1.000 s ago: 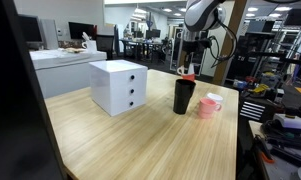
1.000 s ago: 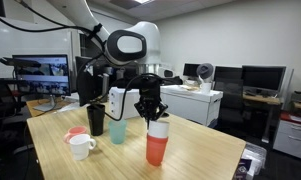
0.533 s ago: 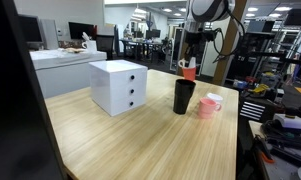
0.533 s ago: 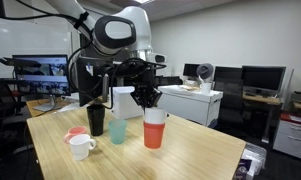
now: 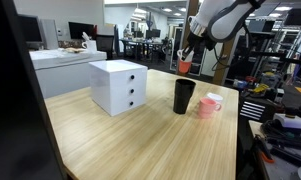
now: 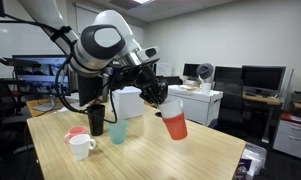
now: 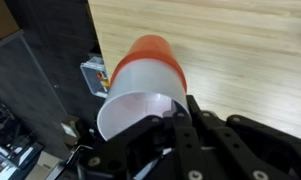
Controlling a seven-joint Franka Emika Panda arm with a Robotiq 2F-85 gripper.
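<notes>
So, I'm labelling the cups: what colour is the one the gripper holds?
The cup is orange-red with a whitish rim band, clearest in the wrist view.

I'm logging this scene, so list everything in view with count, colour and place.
orange cup: one, orange-red with a white inside, tilted in the air above the table.
black cup: one, black, upright on the table.
teal cup: one, teal, upright beside the black cup.
white mug: one, white, near the table edge.
pink mug: one, pink, beside the black cup.
drawer box: one, white, on the table.
table: one, light wood.
monitors: several, dark, on desks behind.
arm: one, white and black.
hand: one, black, shut on the orange cup.
</notes>
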